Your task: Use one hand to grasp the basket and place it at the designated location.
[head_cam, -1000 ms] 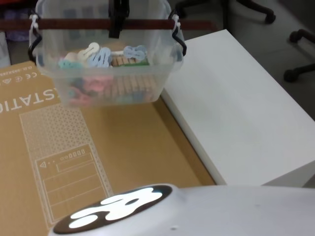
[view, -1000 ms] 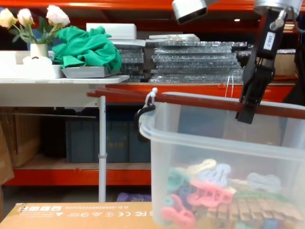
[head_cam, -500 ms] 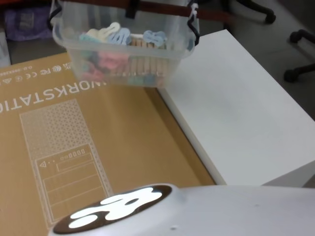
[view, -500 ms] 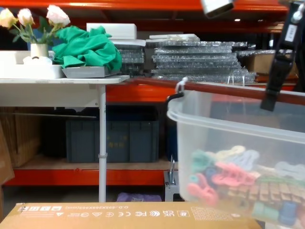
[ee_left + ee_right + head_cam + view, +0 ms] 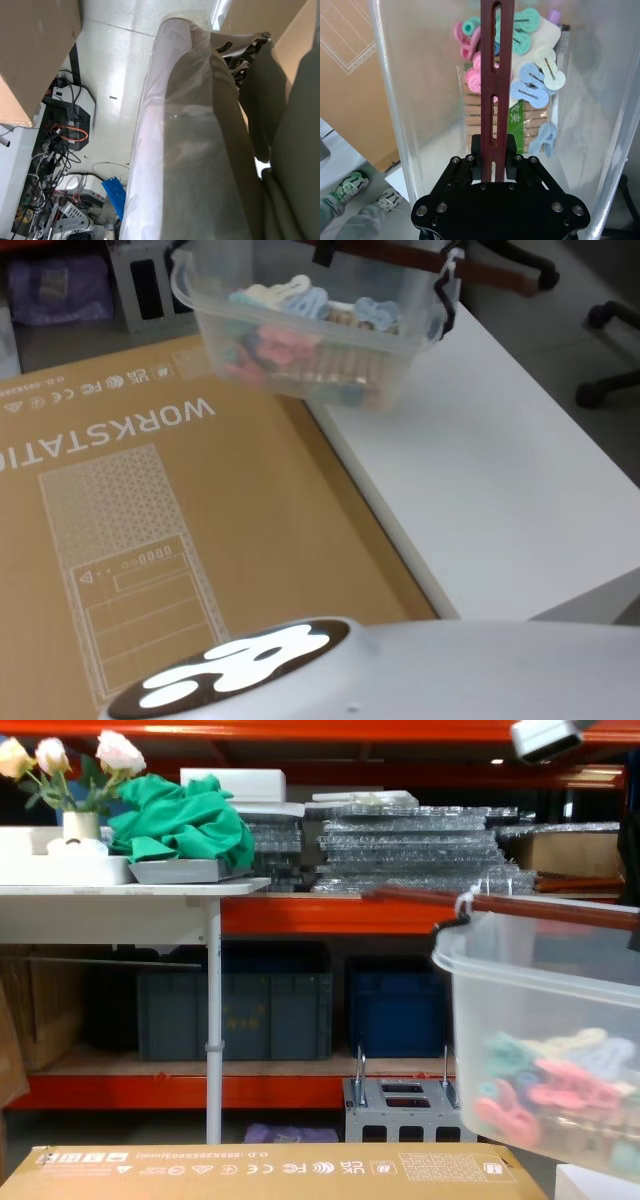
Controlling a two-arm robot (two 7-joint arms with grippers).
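Observation:
The basket (image 5: 312, 335) is a translucent tub of coloured and wooden clothespins. It hangs tilted over the far left corner of the white table (image 5: 500, 480), and part of it still overlaps the cardboard box (image 5: 180, 510). My right gripper (image 5: 494, 161) is shut on the middle of its dark red-brown slotted handle (image 5: 497, 75). In the head view the gripper (image 5: 322, 250) shows as a black clamp on the handle (image 5: 425, 257) at the top edge. In the chest view the basket (image 5: 545, 1050) hangs at the right, with its handle (image 5: 500, 903) level above the rim. My left arm is parked low, with its wrist camera facing the floor.
A large flat cardboard box printed "WORKSTATION" covers the left and middle. The white table stretches right and toward me. Behind stand orange shelving (image 5: 300, 915) with blue crates (image 5: 235, 1010) and a white side table (image 5: 130, 885) with flowers. Office chair bases (image 5: 610, 350) stand at the far right.
The basket has travelled right and farther from me, from above the cardboard box to the white table's far left corner. My right gripper has kept its hold on the handle.

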